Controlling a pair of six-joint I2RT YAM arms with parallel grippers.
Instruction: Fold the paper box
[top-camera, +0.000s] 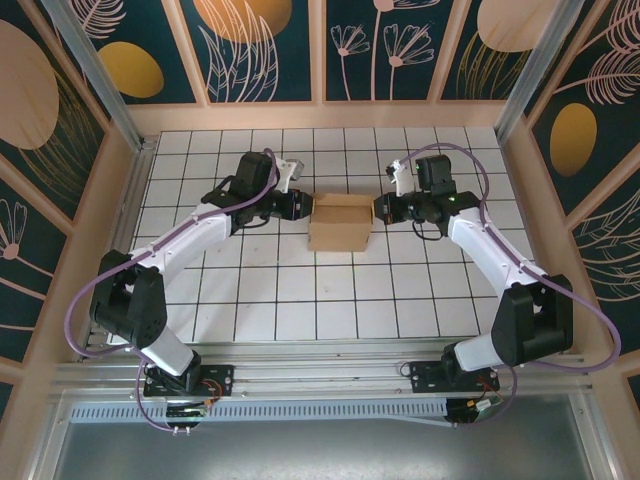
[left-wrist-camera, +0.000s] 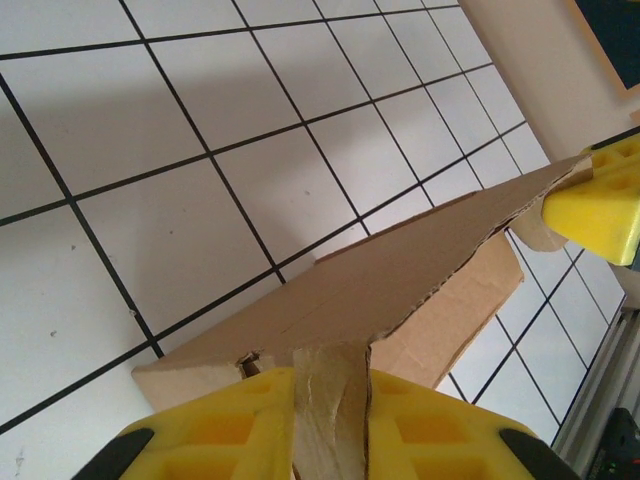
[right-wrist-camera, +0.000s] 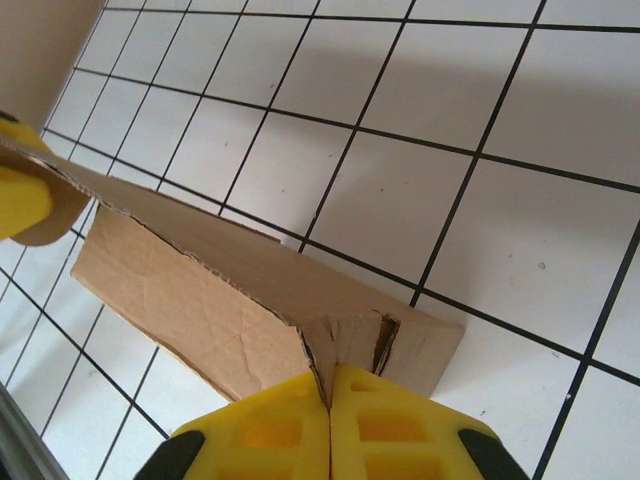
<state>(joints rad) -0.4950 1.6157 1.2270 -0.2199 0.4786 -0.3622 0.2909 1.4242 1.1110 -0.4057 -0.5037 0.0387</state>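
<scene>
Two robot arms reach toward each other across a white table ruled with black grid lines. Seen from above, the left gripper comes in at the 9 o'clock side of the paper box, a brown cardboard piece lying just toward 12 o'clock from the table's middle. The left wrist camera shows its yellow fingers closed narrowly on a strip of cardboard flap that stands between them. A flat brown panel stretches away from them, tilted above the tiles. From above, the box's top panel looks darker and its wall toward 6 o'clock lighter. At the box's 3 o'clock side, the right gripper meets the opposite edge. Its wrist camera shows its two yellow fingers pressed together, pinching a creased, ragged-edged corner of the cardboard at their tips.
</scene>
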